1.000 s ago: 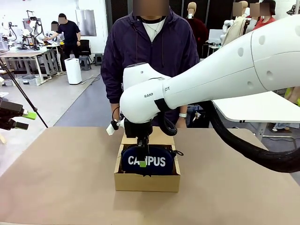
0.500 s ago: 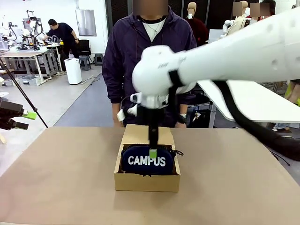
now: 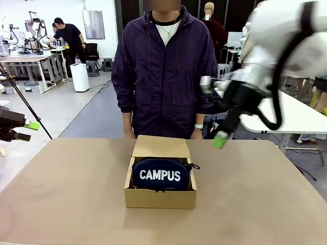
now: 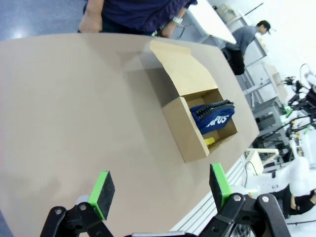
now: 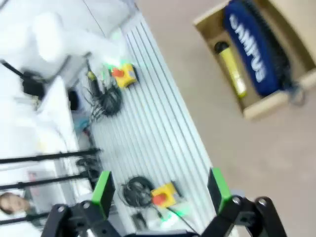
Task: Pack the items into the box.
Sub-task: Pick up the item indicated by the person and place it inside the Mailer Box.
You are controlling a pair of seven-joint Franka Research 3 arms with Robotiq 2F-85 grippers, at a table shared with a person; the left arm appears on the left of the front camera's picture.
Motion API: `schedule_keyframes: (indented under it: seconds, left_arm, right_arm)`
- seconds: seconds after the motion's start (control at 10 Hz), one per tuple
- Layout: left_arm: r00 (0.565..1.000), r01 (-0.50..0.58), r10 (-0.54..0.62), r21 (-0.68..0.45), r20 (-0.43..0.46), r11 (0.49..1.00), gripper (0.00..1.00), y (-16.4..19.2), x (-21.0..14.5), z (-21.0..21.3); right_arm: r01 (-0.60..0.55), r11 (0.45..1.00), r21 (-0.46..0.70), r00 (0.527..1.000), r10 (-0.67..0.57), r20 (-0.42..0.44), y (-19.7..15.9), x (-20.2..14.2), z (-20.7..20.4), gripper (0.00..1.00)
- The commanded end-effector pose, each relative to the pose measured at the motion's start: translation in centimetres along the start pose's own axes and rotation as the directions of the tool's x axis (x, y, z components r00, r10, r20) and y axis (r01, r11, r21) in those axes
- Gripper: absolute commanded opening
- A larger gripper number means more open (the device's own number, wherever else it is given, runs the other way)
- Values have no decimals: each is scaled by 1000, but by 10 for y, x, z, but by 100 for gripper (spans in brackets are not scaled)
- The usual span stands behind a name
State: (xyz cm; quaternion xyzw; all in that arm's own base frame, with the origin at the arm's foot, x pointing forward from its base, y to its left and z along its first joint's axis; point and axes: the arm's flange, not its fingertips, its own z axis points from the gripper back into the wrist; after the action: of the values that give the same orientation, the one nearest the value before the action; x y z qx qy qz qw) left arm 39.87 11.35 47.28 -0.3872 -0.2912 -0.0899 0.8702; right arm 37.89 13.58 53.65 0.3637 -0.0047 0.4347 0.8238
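The brown box (image 3: 160, 197) sits mid-table with its flap lid (image 3: 161, 146) folded back toward the person. The navy "CAMPUS" pouch (image 3: 160, 174) stands on edge inside it. Beside the pouch in the box lies the yellow-and-black utility knife (image 5: 232, 69), also seen as a yellow tip (image 4: 209, 141) in the left wrist view, next to the pouch (image 4: 213, 116). The stapler is hidden. My right gripper (image 3: 220, 139) hangs in the air right of the box, open and empty (image 5: 158, 190). My left gripper (image 3: 23, 130) stays at the far left, open (image 4: 160, 187).
A person (image 3: 163, 66) stands at the far edge just behind the box, hands (image 4: 91, 22) low at the table's rim. The brown tabletop (image 3: 66, 194) spreads bare to both sides of the box. A white table (image 3: 286, 115) stands behind the right arm.
My right arm has lifted off the pouch in the box and swung up and away to the right. The pouch stays in the box. The left gripper has not moved.
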Motion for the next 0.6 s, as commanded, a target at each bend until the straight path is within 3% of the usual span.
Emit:
schedule_keyframes:
  seconds: [0.0, 0.1, 0.2, 0.3, 0.4, 0.5]
  left_arm:
    - [1000, -6, 6, -4, -7, 1000, 100, -1, 0, 2]
    - [1000, -6, 6, -4, -7, 1000, 100, -1, 0, 2]
    - [1000, -6, 6, -4, -7, 1000, 100, -1, 0, 2]
    - [1000, -6, 6, -4, -7, 1000, 100, -1, 0, 2]
    - [1000, -6, 6, -4, -7, 1000, 100, -1, 0, 2]
    - [1000, -6, 6, -4, -7, 1000, 100, -1, 0, 2]
  right_arm:
    - [177, 957, 231, 816, -274, 509, -32, -83, 19, 100]
    - [182, 929, 324, 722, -349, 597, -56, -123, 31, 100]
    - [200, 877, 437, 633, -456, 625, -83, -159, 34, 100]
    - [147, 853, 500, 546, -492, 678, -110, -189, 30, 100]
    - [113, 835, 538, 490, -518, 701, -130, -203, 22, 100]
    - [143, 824, 549, 473, -544, 693, -141, -198, 15, 100]
